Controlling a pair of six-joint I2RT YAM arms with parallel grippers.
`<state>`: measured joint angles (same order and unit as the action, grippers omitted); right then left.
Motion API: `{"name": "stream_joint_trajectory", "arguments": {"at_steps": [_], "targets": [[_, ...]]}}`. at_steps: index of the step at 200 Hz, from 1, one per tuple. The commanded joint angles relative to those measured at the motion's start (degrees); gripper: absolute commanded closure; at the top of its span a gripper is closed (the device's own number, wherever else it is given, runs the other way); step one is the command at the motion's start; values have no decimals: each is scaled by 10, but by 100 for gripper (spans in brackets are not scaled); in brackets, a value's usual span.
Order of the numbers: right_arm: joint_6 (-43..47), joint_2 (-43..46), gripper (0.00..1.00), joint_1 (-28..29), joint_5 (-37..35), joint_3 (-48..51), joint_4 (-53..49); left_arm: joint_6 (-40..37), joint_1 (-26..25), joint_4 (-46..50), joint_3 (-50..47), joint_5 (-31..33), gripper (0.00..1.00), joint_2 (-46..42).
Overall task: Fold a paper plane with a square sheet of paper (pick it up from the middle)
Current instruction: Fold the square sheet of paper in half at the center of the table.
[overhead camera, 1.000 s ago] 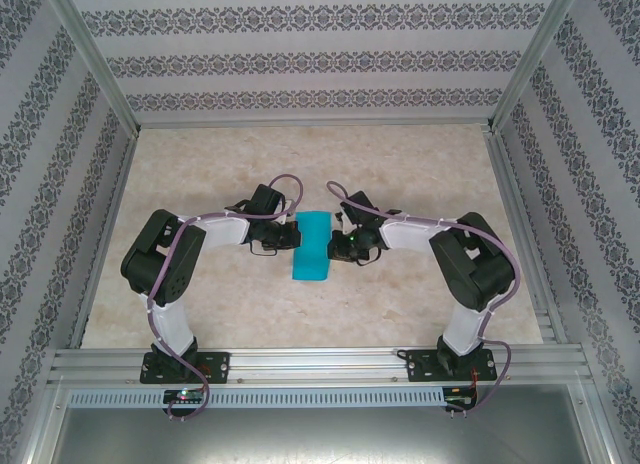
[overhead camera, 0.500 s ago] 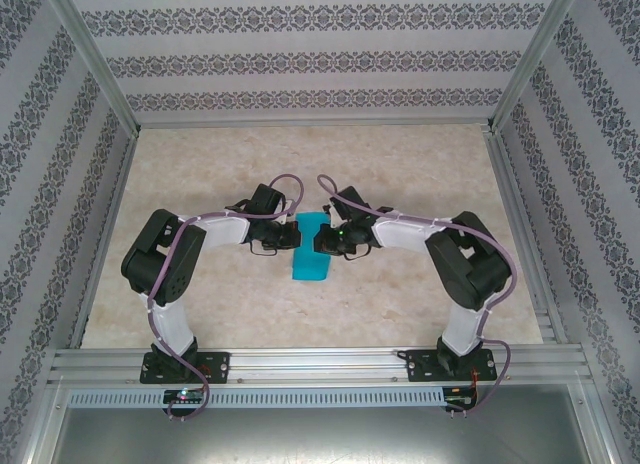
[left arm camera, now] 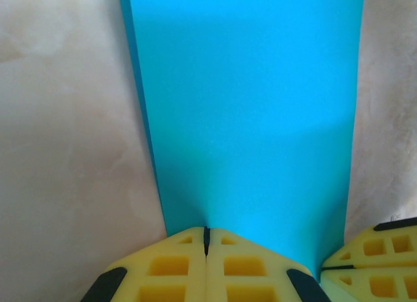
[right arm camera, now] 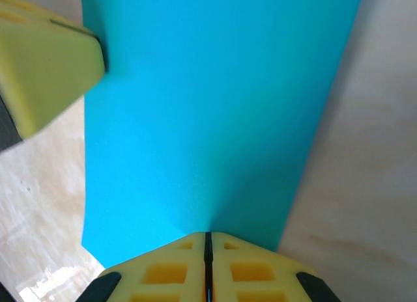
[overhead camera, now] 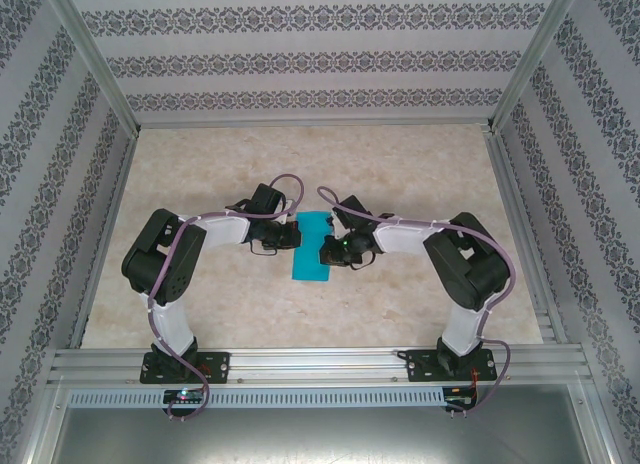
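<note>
The square sheet of paper lies on the table as a narrow cyan rectangle, folded over, between my two grippers. My left gripper is shut, its yellow fingertips resting on the sheet's left side. From the other side my right gripper is shut too, tips down on the cyan surface. In the right wrist view the left gripper's finger shows at the top left. No fold of paper shows between either pair of jaws. A paper plane is out of view.
The pale marble-patterned tabletop stretches around the sheet. Patterned walls and an aluminium frame enclose it on three sides. A metal rail with both arm bases runs along the near edge.
My right gripper moved left onto the sheet, then drew back slightly toward the near edge. The left gripper and the paper stayed put.
</note>
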<state>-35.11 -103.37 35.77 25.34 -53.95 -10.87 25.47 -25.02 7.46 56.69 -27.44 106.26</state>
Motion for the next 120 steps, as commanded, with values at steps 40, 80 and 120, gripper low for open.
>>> {"name": "stream_joint_trajectory", "arguments": {"at_steps": [40, 80, 120], "targets": [[31, 49, 91, -5, -17, 43, -83, -21, 1, 107, -30, 75, 93, 63], [0, 64, 92, 6, 3, -1, -41, -22, 1, 110, -22, 69, 93, 66], [-22, 29, 92, 29, 18, -26, -3, -23, 1, 109, -27, 73, 93, 59]]}}
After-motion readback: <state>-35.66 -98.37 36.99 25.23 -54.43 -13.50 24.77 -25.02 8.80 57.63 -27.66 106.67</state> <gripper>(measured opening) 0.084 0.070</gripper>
